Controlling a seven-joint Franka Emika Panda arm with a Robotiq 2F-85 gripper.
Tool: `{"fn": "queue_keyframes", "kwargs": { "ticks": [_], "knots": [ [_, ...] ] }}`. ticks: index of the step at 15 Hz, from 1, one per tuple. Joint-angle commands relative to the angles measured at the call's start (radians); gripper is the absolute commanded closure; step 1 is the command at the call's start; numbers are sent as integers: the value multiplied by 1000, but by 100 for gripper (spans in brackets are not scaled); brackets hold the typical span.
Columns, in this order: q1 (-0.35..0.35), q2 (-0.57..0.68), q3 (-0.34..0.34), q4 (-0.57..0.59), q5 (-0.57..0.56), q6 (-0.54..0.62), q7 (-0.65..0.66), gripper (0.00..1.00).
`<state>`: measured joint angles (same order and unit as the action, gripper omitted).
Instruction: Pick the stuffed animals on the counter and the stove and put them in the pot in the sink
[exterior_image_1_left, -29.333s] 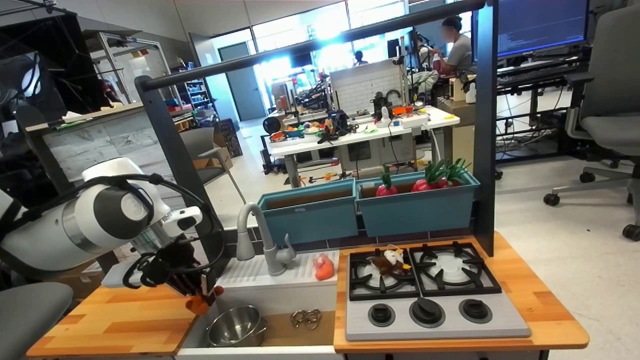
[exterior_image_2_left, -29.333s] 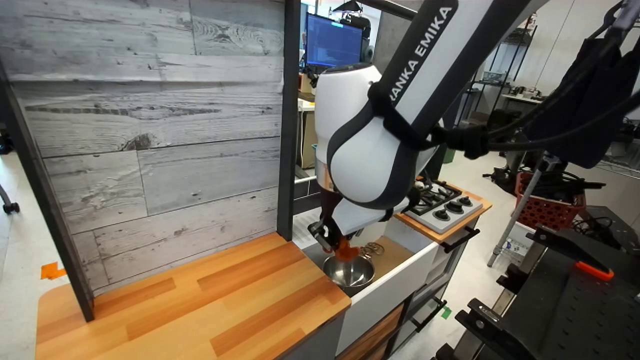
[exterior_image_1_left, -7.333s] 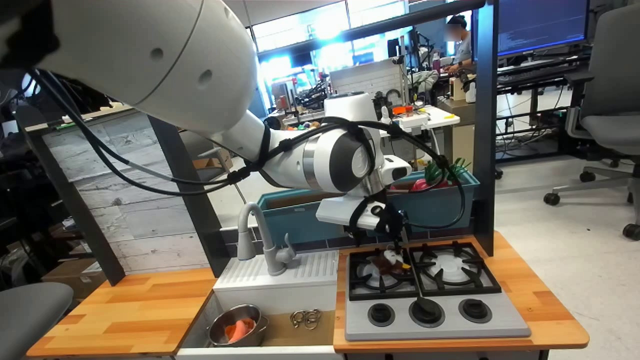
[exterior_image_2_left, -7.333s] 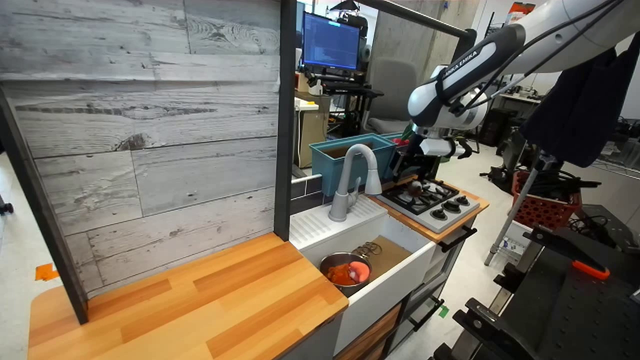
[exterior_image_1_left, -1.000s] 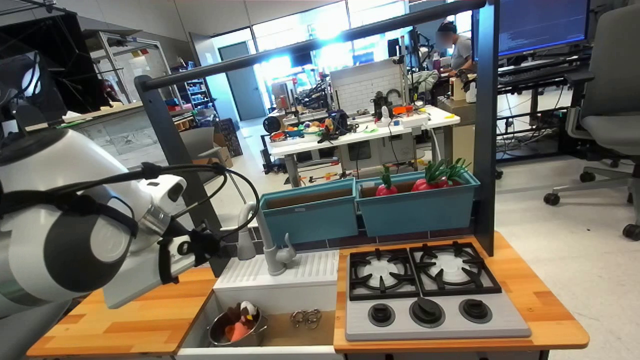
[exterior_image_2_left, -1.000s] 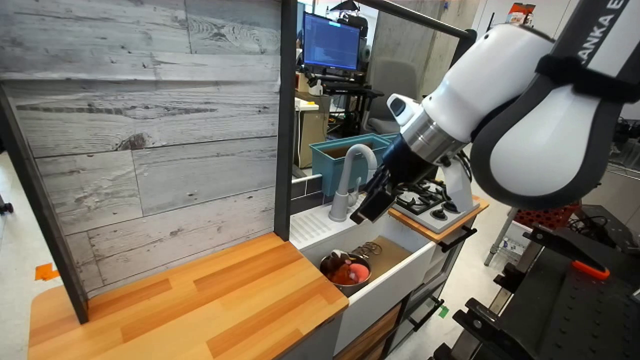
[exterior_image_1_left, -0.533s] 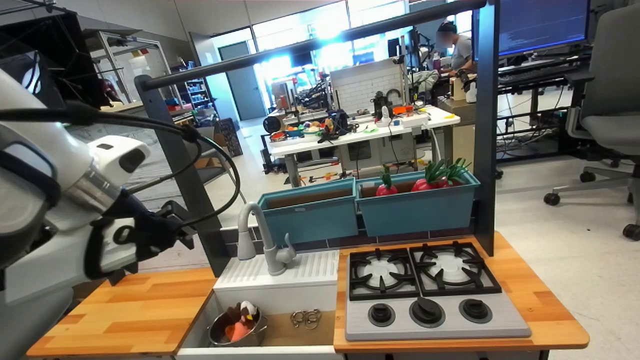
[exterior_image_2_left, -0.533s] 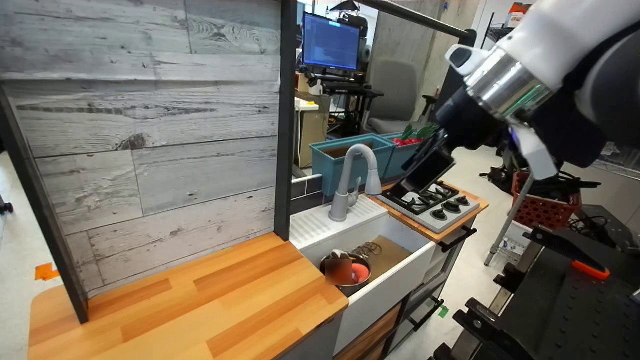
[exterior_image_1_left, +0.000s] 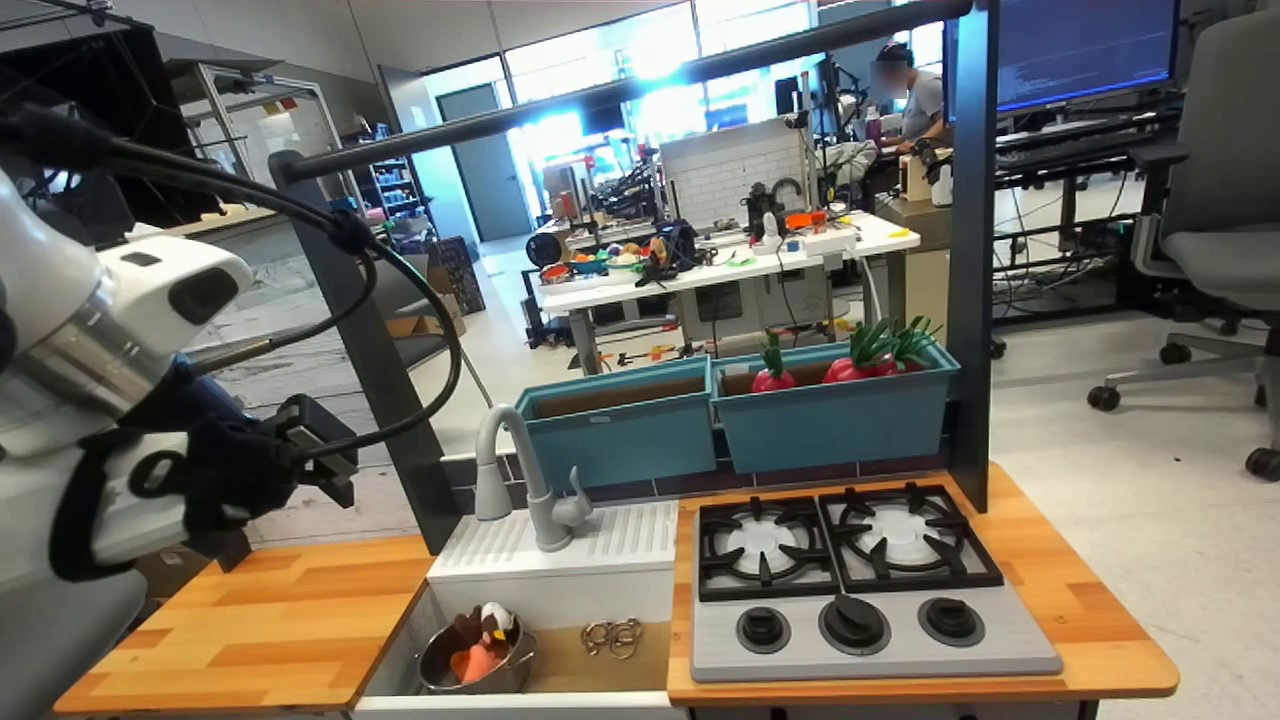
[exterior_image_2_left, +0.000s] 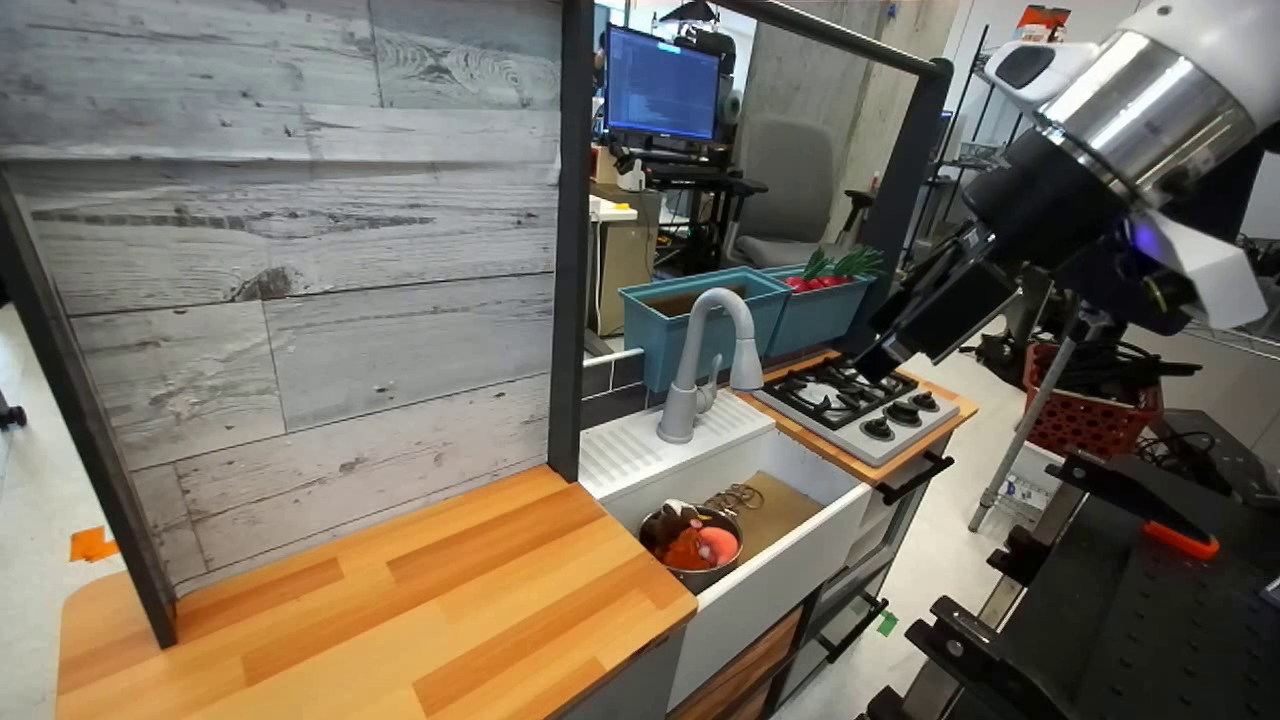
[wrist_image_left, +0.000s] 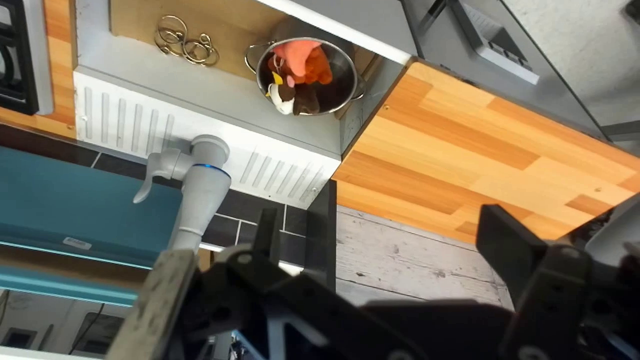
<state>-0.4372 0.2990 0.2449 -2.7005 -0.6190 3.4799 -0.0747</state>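
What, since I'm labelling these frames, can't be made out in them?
Orange toy, wrist view: partly hidden by the pink toy.
Pot, wrist view: floor partly hidden by both.
Stove, wrist view: cut off by left and top edges.
Robot arm, both exterior views: cut off by the edge.
Monitor, an exterior view: text too small to read.

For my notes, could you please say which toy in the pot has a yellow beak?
The white-headed brown toy; the orange toy and pink toy show none.

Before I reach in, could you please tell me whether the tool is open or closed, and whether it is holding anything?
Tool: open, holding nothing.
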Motion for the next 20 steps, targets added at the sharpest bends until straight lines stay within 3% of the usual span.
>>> {"fn": "queue_keyframes", "kwargs": {
  "ticks": [1,2,4,5,8,11,12,16,20],
  "knots": [
    [2,1,0,0,0,0,0,0],
    [2,2,0,1,0,0,0,0],
    [12,81,0,76,13,-197,10,0],
    [49,80,-28,93,39,-266,3,0],
    [7,77,76,113,60,-501,16,0],
    [15,-21,161,68,97,-573,11,0],
    [138,-86,98,31,232,-543,-68,0],
    [297,-266,69,-48,352,-496,-72,0],
    [437,-417,5,-108,378,-482,-59,0]
  ]
}}
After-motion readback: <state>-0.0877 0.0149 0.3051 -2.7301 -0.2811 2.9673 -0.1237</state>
